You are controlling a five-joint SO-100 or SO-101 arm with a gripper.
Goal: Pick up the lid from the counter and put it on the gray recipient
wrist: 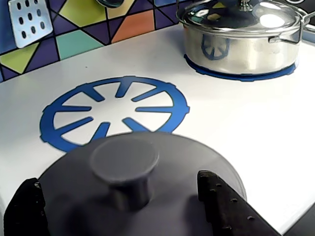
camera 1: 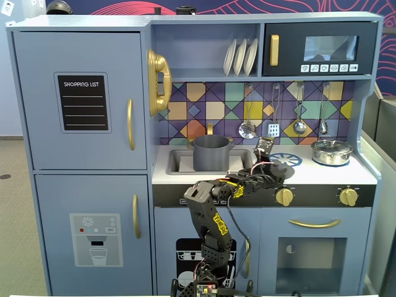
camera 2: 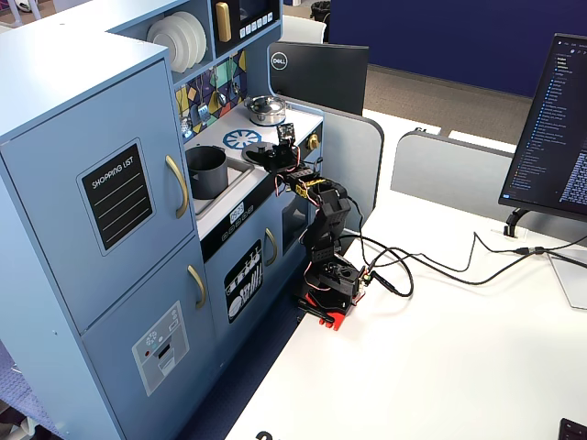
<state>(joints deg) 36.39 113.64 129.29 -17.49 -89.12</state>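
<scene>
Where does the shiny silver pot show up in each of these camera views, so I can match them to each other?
Fixed view from the front: the silver pot stands at the counter's right end, below the hanging utensils.
Wrist view: top right, its rim cut by the upper edge, on a blue ring.
Fixed view from the side: small, near the top centre, at the counter's far end.
Shared landmark: the blue burner ring beside it.

That's 2 pots: 1 gray recipient [camera 1: 211, 152] at 9 o'clock on the counter [camera 1: 365, 175], 1 shiny silver pot [camera 1: 331, 151] at 3 o'clock. 2 lids: 1 dark lid [wrist: 142, 187], 1 glass lid [wrist: 241, 14]. 3 white plates [camera 1: 241, 56] racked at 12 o'clock, 4 utensils [camera 1: 273, 129] hanging, 2 gold knobs [camera 1: 348, 197].
</scene>
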